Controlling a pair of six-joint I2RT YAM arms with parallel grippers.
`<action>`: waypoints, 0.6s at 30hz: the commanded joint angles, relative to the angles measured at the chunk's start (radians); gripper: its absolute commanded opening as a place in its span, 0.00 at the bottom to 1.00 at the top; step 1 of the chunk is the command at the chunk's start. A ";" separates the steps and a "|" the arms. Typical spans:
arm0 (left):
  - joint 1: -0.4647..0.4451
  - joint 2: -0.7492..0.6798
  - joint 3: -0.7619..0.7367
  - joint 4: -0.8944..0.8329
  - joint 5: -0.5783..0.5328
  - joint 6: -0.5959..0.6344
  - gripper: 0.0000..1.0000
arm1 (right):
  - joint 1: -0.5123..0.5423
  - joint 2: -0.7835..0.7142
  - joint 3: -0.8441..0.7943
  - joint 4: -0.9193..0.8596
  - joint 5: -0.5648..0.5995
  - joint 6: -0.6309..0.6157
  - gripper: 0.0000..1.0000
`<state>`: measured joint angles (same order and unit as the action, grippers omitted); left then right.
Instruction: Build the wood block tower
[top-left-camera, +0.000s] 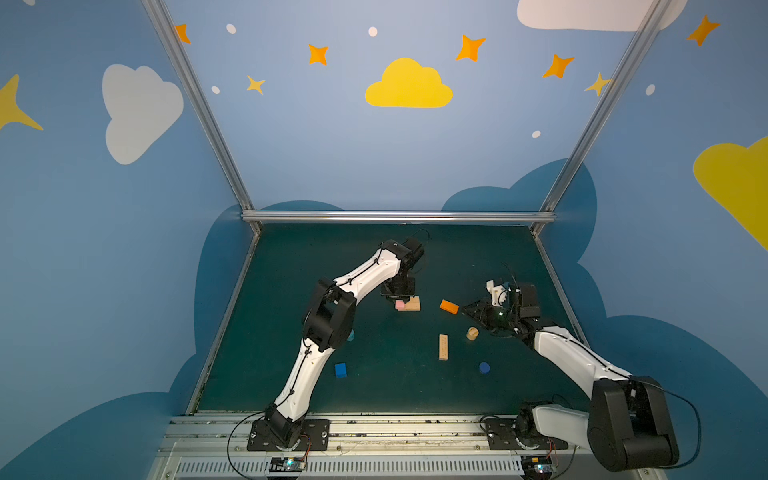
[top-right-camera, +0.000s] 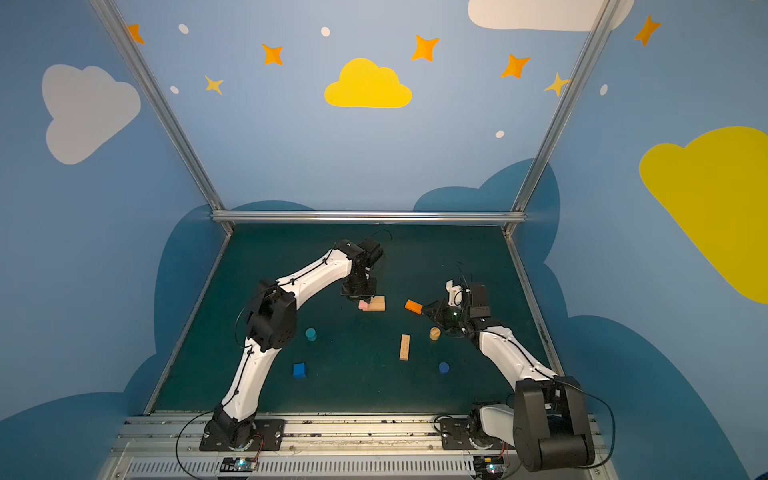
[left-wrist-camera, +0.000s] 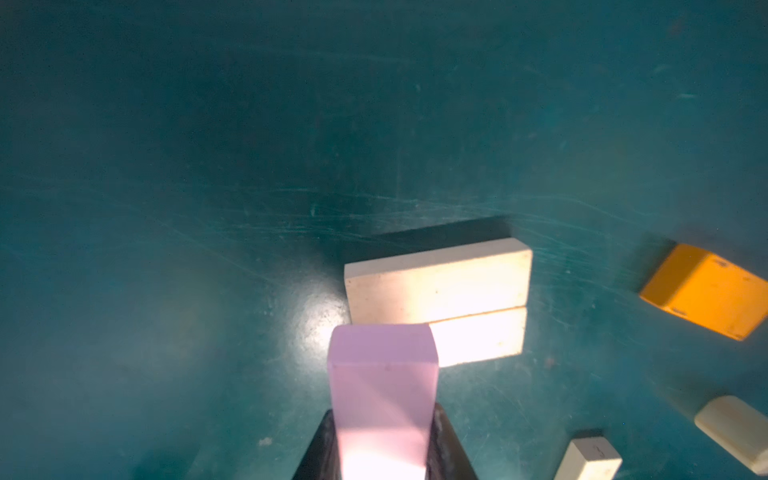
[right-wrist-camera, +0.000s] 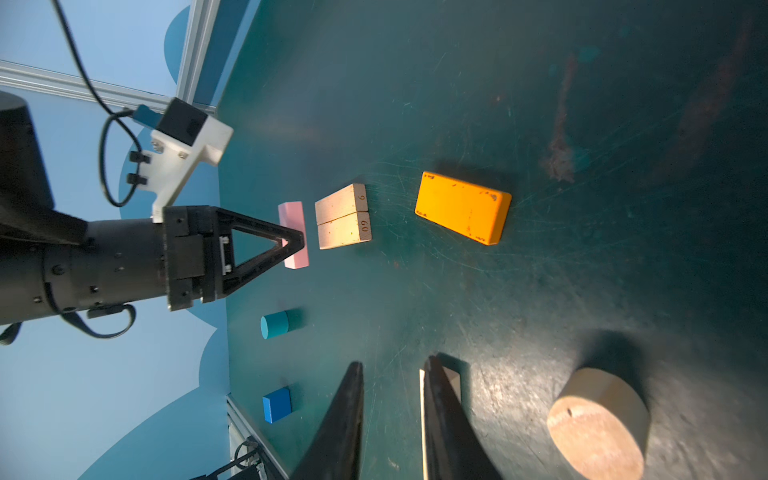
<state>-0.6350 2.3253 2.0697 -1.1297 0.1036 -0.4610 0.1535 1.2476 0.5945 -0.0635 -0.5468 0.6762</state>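
Pink rectangular bar (left-wrist-camera: 382, 390), smooth and matte, sits pinched in the black left gripper (right-wrist-camera: 296, 243) just beside two pale wood bars (right-wrist-camera: 343, 216) lying flush together on the scuffed green mat (right-wrist-camera: 540, 104), while the right gripper (right-wrist-camera: 394, 361) hovers narrowly parted and empty.

- pink bar (right-wrist-camera: 291, 214)
- orange bar (right-wrist-camera: 463, 212), paint chipped
- two tan bars (right-wrist-camera: 338, 205), numbers printed on the ends
- teal cylinder (right-wrist-camera: 275, 324)
- blue cube (right-wrist-camera: 277, 404)
- my left gripper (right-wrist-camera: 296, 243): black
- table (right-wrist-camera: 415, 104): dark green
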 joint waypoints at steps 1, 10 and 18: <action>0.003 0.013 0.039 -0.060 -0.008 -0.035 0.05 | -0.010 0.030 0.001 0.036 -0.033 -0.002 0.25; -0.013 0.071 0.113 -0.104 -0.024 -0.061 0.06 | -0.020 0.074 0.000 0.071 -0.066 0.000 0.25; -0.021 0.111 0.164 -0.127 -0.045 -0.067 0.08 | -0.031 0.070 -0.007 0.078 -0.080 0.000 0.25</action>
<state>-0.6514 2.4149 2.1967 -1.2179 0.0879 -0.5171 0.1291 1.3155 0.5945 -0.0006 -0.6079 0.6769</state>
